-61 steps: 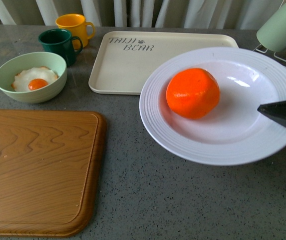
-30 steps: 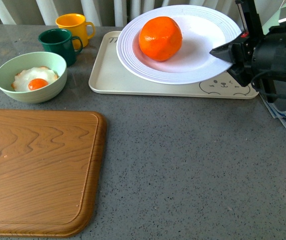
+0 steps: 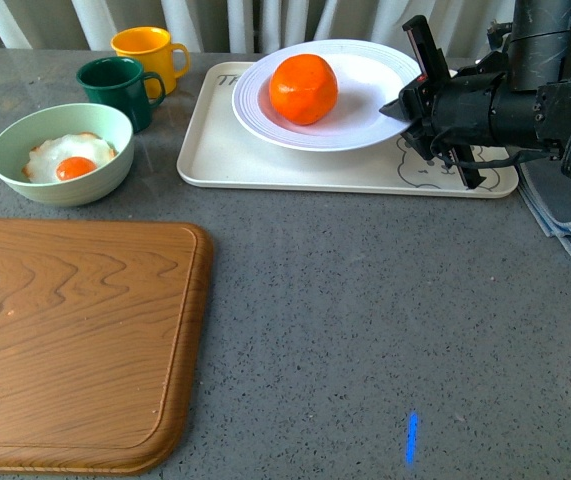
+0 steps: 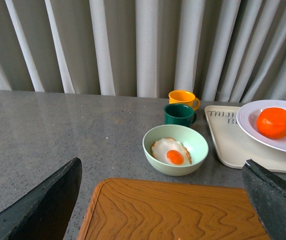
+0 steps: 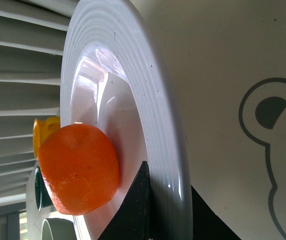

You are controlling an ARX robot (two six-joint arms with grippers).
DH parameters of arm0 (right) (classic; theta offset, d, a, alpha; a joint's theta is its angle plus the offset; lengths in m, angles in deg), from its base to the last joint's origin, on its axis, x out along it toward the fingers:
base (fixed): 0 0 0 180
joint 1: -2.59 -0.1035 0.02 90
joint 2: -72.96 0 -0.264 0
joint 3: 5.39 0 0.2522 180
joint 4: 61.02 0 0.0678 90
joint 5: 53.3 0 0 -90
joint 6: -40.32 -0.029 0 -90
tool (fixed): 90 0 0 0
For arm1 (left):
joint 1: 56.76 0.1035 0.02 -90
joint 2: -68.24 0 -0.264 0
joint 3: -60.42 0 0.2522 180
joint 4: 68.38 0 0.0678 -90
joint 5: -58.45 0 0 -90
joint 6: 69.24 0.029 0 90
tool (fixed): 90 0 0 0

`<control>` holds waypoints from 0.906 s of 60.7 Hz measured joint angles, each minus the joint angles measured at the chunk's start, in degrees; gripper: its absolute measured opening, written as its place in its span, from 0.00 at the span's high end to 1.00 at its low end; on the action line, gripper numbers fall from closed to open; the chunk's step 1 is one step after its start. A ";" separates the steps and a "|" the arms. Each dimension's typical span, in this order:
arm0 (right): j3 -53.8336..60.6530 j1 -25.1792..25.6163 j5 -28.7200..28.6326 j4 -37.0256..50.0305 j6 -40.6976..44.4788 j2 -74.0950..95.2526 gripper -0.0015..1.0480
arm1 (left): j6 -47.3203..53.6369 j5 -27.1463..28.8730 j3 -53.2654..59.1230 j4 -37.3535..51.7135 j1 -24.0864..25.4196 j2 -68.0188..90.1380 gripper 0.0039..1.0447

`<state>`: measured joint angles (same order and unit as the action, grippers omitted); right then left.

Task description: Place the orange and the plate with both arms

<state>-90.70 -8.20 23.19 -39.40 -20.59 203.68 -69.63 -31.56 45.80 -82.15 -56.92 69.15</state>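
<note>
Compared with half a second ago, the plate point(image 3: 375, 85) has been carried lower and now sits smaller in the front view, over the far half of the tray point(image 3: 255, 160), with the orange point(image 3: 303, 88) shifted only slightly within it. One orange is counted, lying in the left part of the plate's well, and one plate. Whether the plate rests on the tray cannot be told. One cream tray, one pale green bowl point(image 3: 60, 170) holding one fried egg point(image 3: 68, 160), two mugs, the yellow mug point(image 3: 145, 50) behind the green mug point(image 3: 115, 88), and one wooden board point(image 3: 75, 340) are also set on the grey tabletop point(image 3: 365, 320). The right arm is stretched in from the right, roughly level, and its end effector point(image 3: 407, 105) is clamped on the plate's right rim. In the right wrist view the ridged rim is seen pinched between the dark fingers point(image 5: 138, 200), just beside the bear print. The left end effector point(image 4: 161, 165) is held spread wide above the near edge of the board, gripping nothing, well apart from the plate.
</note>
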 joint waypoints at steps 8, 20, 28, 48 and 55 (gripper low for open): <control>-2.47 -0.11 0.00 -1.60 0.02 1.01 0.97 | 0.00 0.00 0.00 0.00 0.00 0.00 0.08; -5.20 -0.24 0.00 -4.85 0.13 2.25 0.97 | 0.00 0.00 0.00 0.00 0.00 0.00 0.08; -6.29 -0.24 0.15 -7.39 0.17 3.19 0.97 | 0.00 0.00 0.00 0.00 0.00 0.00 0.08; -6.80 0.00 0.26 -8.72 -0.17 3.41 0.96 | 0.00 0.00 0.00 0.00 0.00 0.00 0.08; -6.27 0.31 0.39 -8.90 -0.15 3.10 0.79 | 0.00 0.00 0.00 0.00 0.00 0.00 0.08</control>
<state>-96.98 -7.89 23.58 -48.30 -20.74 206.78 -69.63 -31.56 45.80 -82.15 -56.92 69.15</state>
